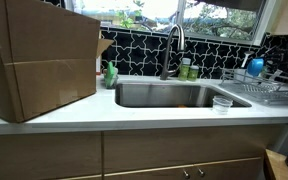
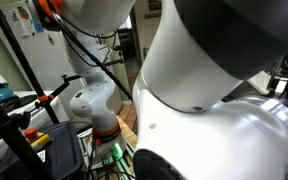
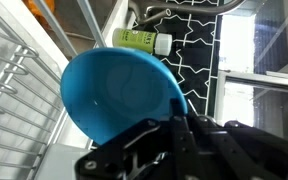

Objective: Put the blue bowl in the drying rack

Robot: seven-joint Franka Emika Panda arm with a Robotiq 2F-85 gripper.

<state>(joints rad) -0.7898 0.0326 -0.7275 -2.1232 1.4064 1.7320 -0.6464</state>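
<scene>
In the wrist view the blue bowl (image 3: 119,95) fills the middle, tilted on its side with its hollow facing the camera. My gripper (image 3: 176,118) is shut on its rim at the lower right. The drying rack's silvery wires (image 3: 14,85) lie right beside and below the bowl on the left. In an exterior view the bowl (image 1: 256,67) is held over the drying rack (image 1: 269,92) at the right end of the counter, and the gripper (image 1: 276,66) is dark and small beside it.
A steel sink (image 1: 169,95) with a faucet (image 1: 174,45) sits mid-counter. A green soap bottle (image 3: 139,40) stands by the tiled wall. A clear glass cup (image 1: 222,103) stands by the sink and a large cardboard box (image 1: 39,60) beyond it. The arm's white body (image 2: 214,100) blocks an exterior view.
</scene>
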